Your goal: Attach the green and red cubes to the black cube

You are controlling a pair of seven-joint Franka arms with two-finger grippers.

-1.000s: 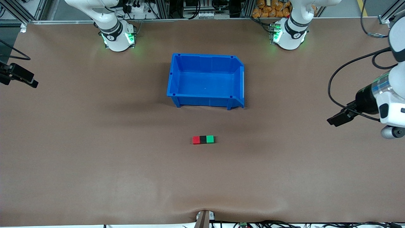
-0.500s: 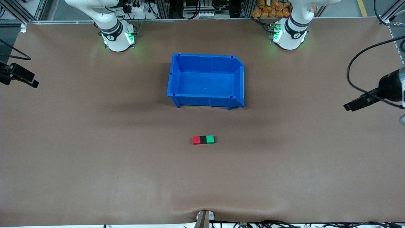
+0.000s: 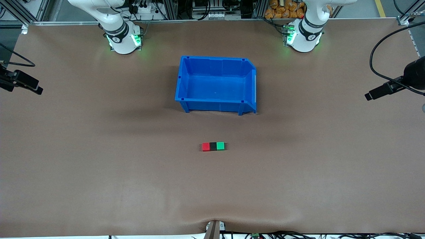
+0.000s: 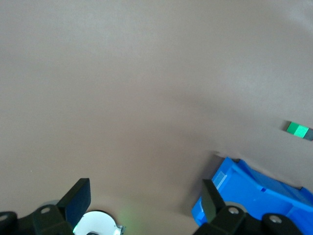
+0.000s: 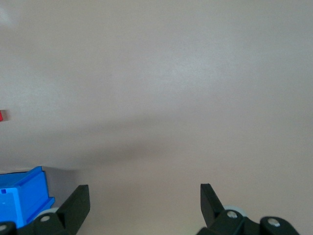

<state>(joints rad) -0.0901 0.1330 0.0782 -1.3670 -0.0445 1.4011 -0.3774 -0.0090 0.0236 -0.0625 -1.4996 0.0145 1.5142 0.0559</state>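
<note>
The red cube (image 3: 206,146), the black cube (image 3: 212,146) and the green cube (image 3: 220,146) lie in one touching row on the brown table, the black one in the middle. The row is nearer to the front camera than the blue bin. My left gripper (image 3: 370,96) is up over the left arm's end of the table, open and empty (image 4: 145,188); its wrist view shows the green cube (image 4: 297,129) far off. My right gripper (image 3: 36,89) is over the right arm's end, open and empty (image 5: 144,188); a sliver of the red cube (image 5: 1,115) shows there.
An empty blue bin (image 3: 212,106) stands mid-table between the cubes and the arm bases; it also shows in the left wrist view (image 4: 244,186) and the right wrist view (image 5: 19,196). A black cable (image 3: 382,43) loops by the left arm.
The left arm has drawn away from the cubes toward its end of the table and toward its base. The right gripper has shifted only slightly. The cubes have not moved.
</note>
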